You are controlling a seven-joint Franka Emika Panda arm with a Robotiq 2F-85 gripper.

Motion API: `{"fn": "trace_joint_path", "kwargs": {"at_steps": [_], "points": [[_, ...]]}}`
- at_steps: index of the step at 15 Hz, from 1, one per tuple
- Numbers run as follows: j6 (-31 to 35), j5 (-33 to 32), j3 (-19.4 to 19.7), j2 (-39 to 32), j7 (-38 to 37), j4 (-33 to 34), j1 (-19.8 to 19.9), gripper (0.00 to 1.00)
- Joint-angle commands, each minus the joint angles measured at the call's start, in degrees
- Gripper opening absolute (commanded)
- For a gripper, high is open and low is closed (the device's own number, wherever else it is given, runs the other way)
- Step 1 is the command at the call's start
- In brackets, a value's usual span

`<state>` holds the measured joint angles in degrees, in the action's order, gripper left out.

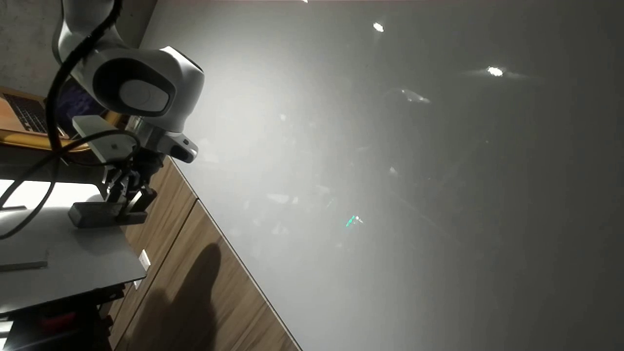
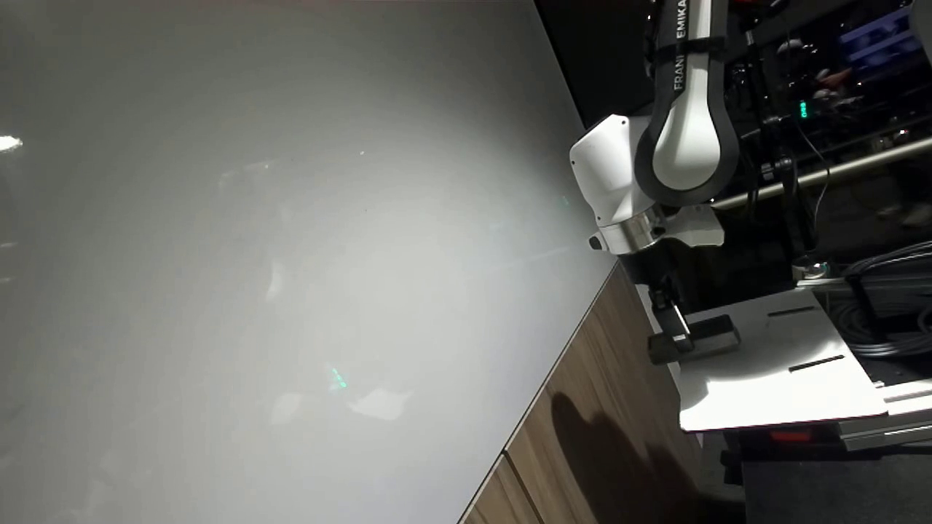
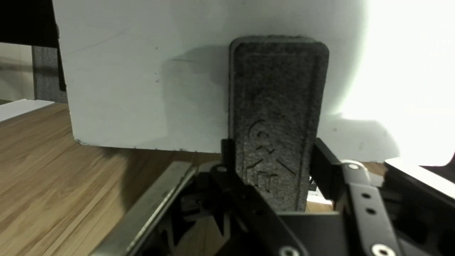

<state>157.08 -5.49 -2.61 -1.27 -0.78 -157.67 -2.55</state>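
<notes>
- Grip: the end effector point(image 3: 273, 153) is closed on a dark grey block point(image 3: 279, 85), with one finger point(image 3: 228, 156) against each long side.
- Position of block: directly between the fingertips, near end between the fingers, far end projecting well past them and over the pale counter point(image 3: 121, 89).
- Orientation: in both exterior views the end effector points downward and the block sits crosswise at its tips.
- Clearance: a soft shadow lies on the counter beside the block (from where I stand, I cannot tell whether the two touch).
- Block surface: felt-like, rounded at the far corners, with thin dark line marks on the face turned toward the wrist.
- Counter: smooth, with narrow dark strips point(image 2: 815, 362) across it; a red item point(image 2: 790, 437) shows in the dark space beneath, too dim to identify.
- Surroundings: a large glossy board point(image 1: 414, 195) meets wood-grain panelling point(image 1: 239, 297) beside the counter; an open laptop point(image 1: 24, 112) shows behind a black cable point(image 1: 52, 97).
</notes>
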Motion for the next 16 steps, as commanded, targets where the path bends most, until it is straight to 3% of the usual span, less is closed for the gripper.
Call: {"fn": "trace_joint_path", "kwargs": {"at_steps": [1, 4, 5, 9, 16], "points": [[0.9, -1.6, 0.5, -0.9, -1.6, 0.0, 0.2, 0.28], [1.2, -1.4, 0.5, -1.2, -1.7, 0.0, 0.1, 0.28], [1.4, -1.5, 0.6, -1.3, -1.8, 0.0, 0.1, 0.75], [1.5, -1.7, 0.6, -1.2, -2.2, 0.0, 0.1, 0.99], [-0.3, -0.4, 0.1, 0.8, -0.4, 0.1, -0.1, 1.00]]}}
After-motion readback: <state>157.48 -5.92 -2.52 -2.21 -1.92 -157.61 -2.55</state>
